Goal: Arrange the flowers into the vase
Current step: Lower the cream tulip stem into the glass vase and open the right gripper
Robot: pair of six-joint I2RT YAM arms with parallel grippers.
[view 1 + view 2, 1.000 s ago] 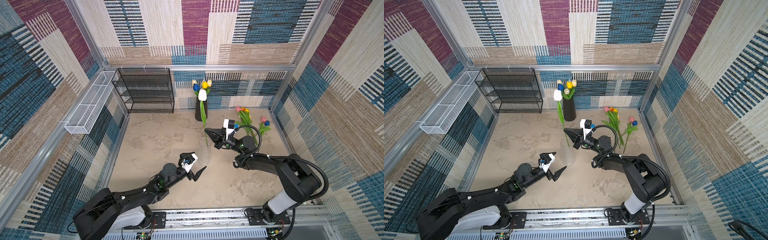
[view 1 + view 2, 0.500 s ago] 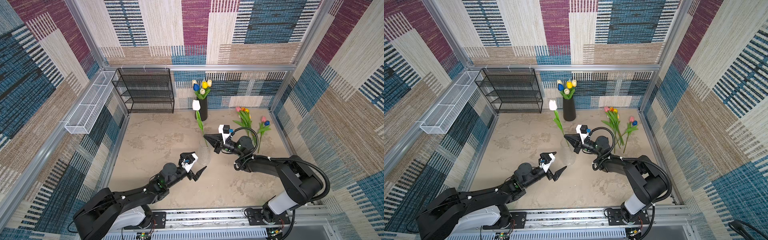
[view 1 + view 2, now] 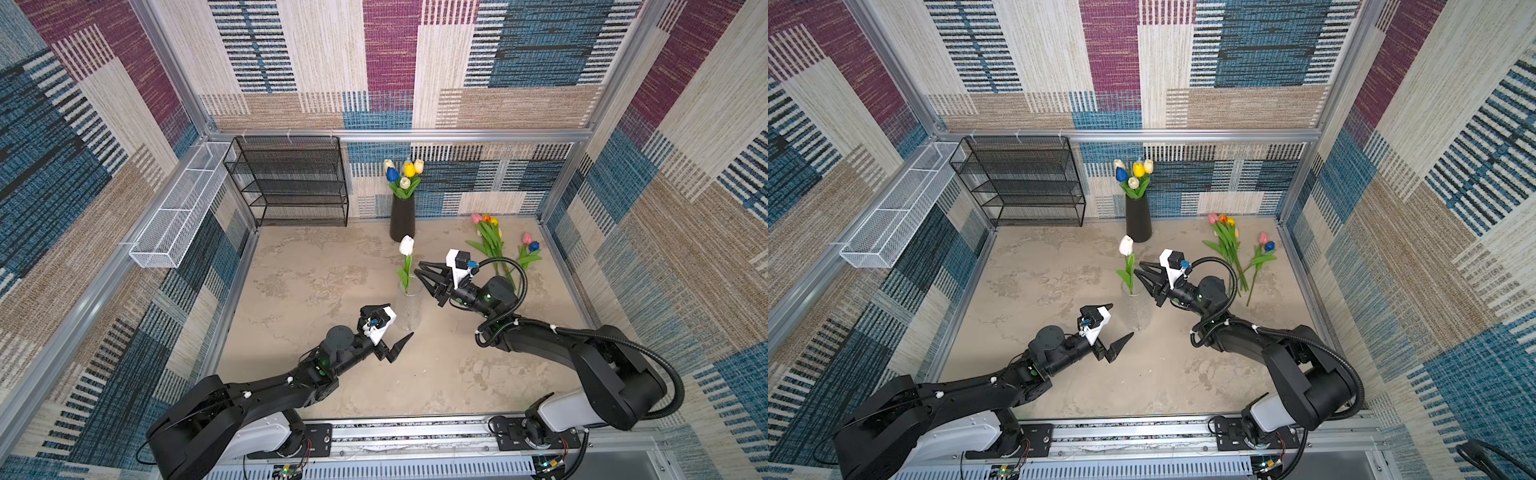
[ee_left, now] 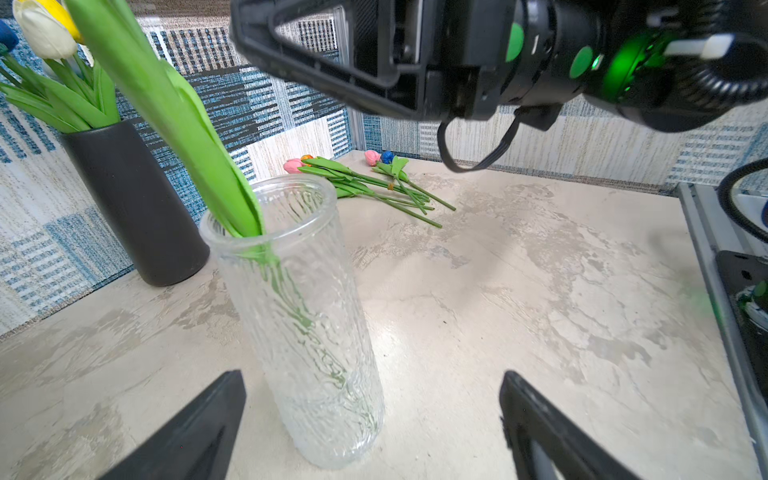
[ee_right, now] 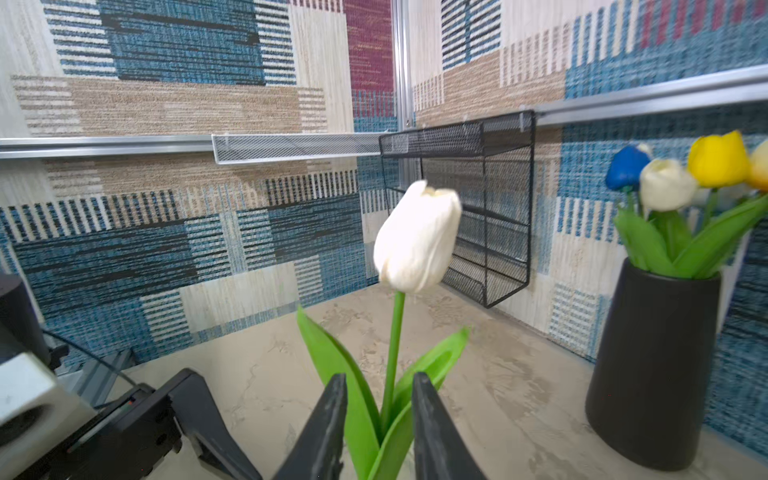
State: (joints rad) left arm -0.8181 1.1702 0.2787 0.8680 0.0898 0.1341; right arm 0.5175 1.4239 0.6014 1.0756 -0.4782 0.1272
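Standing near-upright in vase [image 3: 409, 309], white tulip [image 3: 407, 266] points head-up; left gripper [image 3: 1121, 320], right gripper [image 3: 418, 268] both spread.

Clear glass vase [image 4: 299, 316] with rippled, glossy wall, matt black vase [image 4: 133, 208], smooth plastic-looking green tulip leaves [image 4: 174, 116], matt white tulip head [image 5: 415, 241], black wire-mesh metal rack [image 3: 291, 183], white mesh basket [image 3: 174, 208], matt stone-look tabletop [image 4: 540, 291], woven cloth-like walls [image 3: 374, 62], brushed metal frame rail [image 3: 415, 135]

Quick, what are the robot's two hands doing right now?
Left gripper: open wide, holding nothing, facing the glass vase.
Right gripper: slightly open, white tulip at its fingertips, not gripped.
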